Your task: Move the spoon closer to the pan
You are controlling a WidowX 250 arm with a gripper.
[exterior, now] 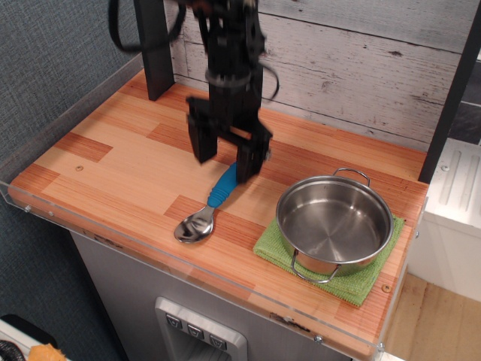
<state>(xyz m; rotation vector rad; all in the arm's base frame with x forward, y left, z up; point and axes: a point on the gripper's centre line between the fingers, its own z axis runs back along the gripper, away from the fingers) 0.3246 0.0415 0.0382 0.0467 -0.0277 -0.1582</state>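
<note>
Gripper (226,159) spread wide and empty above the spoon's blue handle, spoon (206,207) flat on the wooden counter (113,162), just left of the pan (334,222), pan on green cloth (359,282)

A wooden counter (113,162) with striped boards is set against a wall of pale grey planks (361,68) (a fuzzy grey wall (45,60) is seen on the left), and a light wood floor (436,323) is glimpsed lower right.
</note>
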